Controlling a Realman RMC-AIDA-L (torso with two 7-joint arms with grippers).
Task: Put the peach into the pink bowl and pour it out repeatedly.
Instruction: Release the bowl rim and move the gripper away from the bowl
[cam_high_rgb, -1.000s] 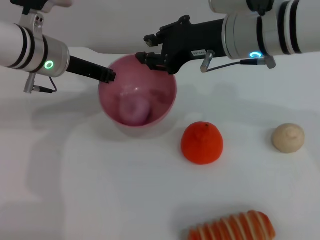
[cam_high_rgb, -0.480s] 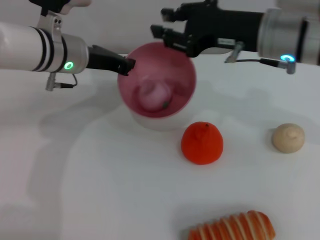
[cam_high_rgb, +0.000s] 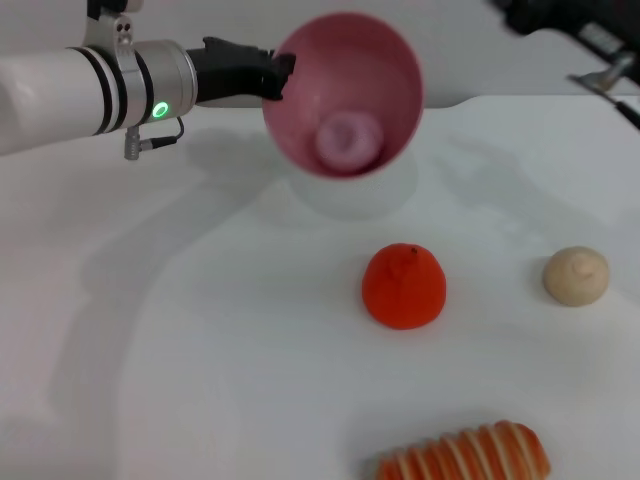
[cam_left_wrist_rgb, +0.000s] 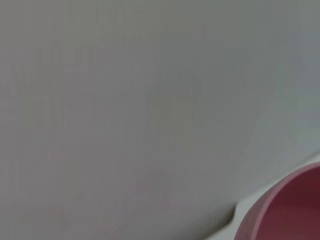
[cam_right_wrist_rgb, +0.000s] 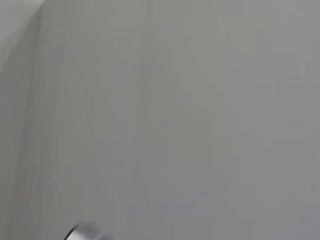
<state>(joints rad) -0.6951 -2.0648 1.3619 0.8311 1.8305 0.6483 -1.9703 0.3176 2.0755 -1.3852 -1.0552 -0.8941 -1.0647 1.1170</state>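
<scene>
Peach (cam_high_rgb: 347, 139), small, pale pink and round, sits inside the glossy pink plastic bowl (cam_high_rgb: 380, 60) — lifted off the table and tilted, seemingly for pouring — with the left gripper (cam_high_rgb: 272, 74) clamped on its rim.

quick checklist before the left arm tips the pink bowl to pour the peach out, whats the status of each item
1. Grip on bowl: left end effector is at the rim of the pink bowl, which is lifted and tilted - ok.
2. Peach inside the bowl - ok.
3. Right end effector out of the way: only part of that arm shows at the head view's upper right corner - cannot tell.
4. Landing spot on the table below the bowl free of objects - ok.
5. Orange-red fruit sits close in front of the landing spot; the peach may roll into it - not ok.
</scene>
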